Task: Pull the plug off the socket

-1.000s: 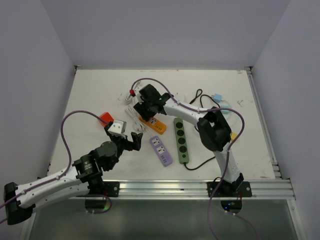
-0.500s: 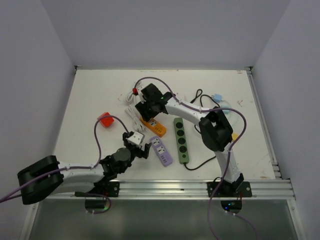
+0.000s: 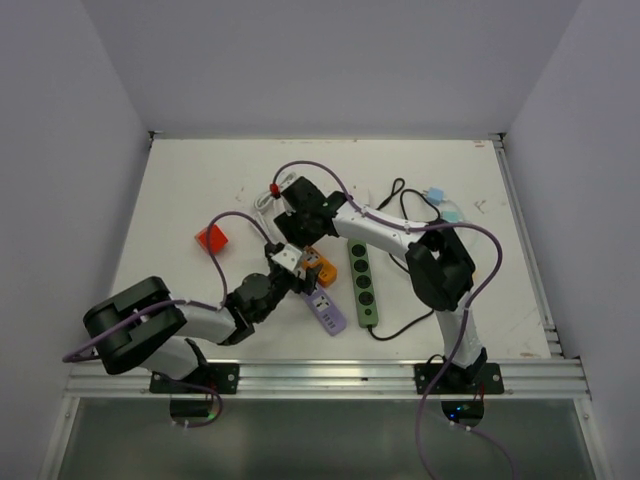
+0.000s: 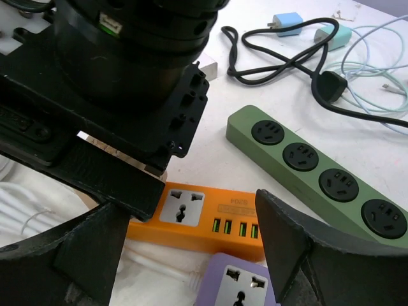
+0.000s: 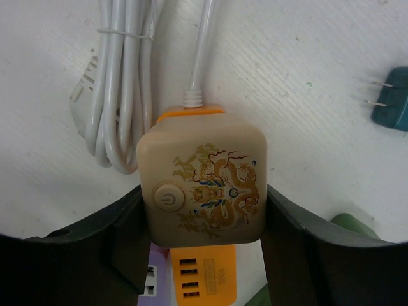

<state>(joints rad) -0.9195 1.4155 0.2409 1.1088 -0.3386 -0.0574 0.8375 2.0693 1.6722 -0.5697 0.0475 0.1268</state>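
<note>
The cream plug is clamped in the right jaws but still seated in the orange strip. The left jaws are spread wide, nothing gripped; pull-off not done.

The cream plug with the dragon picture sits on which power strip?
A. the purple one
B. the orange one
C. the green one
B: in the right wrist view the cream plug sits on the orange strip, whose orange body shows above and below it, and the right end effector is closed on the plug's two sides.
</note>
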